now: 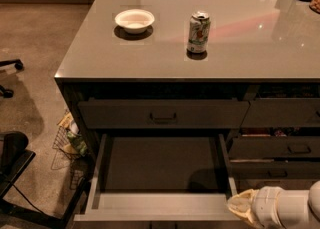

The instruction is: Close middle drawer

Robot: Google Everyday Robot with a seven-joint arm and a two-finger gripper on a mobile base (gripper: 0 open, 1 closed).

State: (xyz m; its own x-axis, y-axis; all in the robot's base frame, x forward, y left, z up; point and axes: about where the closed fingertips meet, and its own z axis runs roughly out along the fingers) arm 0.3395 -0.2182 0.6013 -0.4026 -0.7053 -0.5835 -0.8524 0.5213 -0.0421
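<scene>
Gripper [243,206]: low right of frame, at front right corner of drawer [160,204]; touching or just off it, can't tell, and open/shut state can't tell either. Drawer: pulled well out under top drawer [162,114], nothing inside, front at frame bottom. Judgement: you've got the tip outside the front so an inward push should run it home. Room: straight path back, nothing blocking; right drawers [299,149] sit just beside, so keep the push square. Can [198,33], bowl [134,20] on counter [250,53]: well apart from the work.
</scene>
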